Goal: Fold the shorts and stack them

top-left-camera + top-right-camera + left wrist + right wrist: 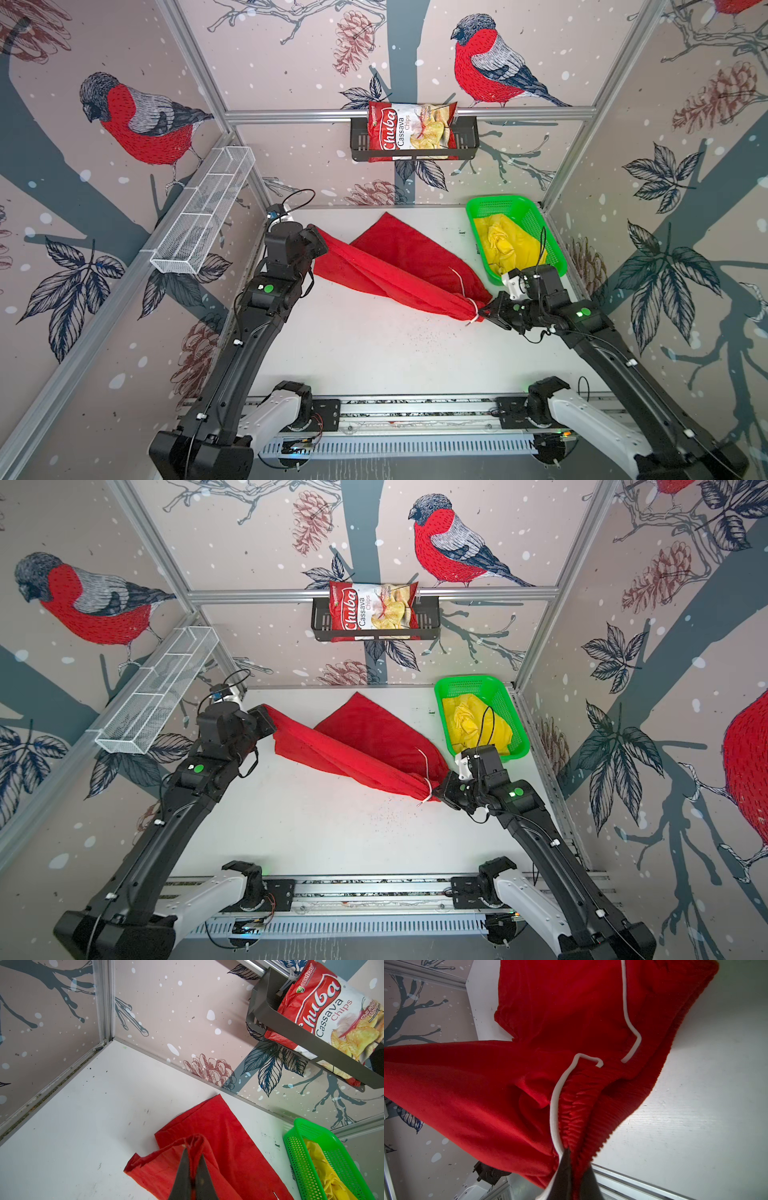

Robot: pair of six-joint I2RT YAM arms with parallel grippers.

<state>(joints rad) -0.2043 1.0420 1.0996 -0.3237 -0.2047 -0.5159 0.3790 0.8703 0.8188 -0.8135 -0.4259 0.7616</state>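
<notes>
The left fingers (182, 1169) are pressed nearly together on a bunched fold of red cloth, a pinch seen close only in the left wrist view, though both top views show the cloth running up to the gripper; the right fingers (563, 1174) are likewise clamped narrow on the gathered, ribbed waistband, seen close only from the right wrist.

The white worktop (374, 365) carries the red shorts and the green basket; both top views show it whole, speckled with dark crumbs near the right arm.

The red shorts (399, 257) span the middle, pulled into a taut band from the left fingers to the right fingers; one leg lies flat toward the back wall, which the wrist views show only in part.

The green mesh basket (536, 224) sits at the back right corner, just beside the red shorts but apart from them; the yellow shorts (507, 245) lie crumpled inside it.

The Chuba cassava chips bag (409, 129) stands in a black shelf (359, 141) on the back wall; its chili flavour print reads only in the left wrist view.

The white drawstring (555, 1105) runs down the waistband into the right grip; in a top view its loose end dangles just below the fingers.
</notes>
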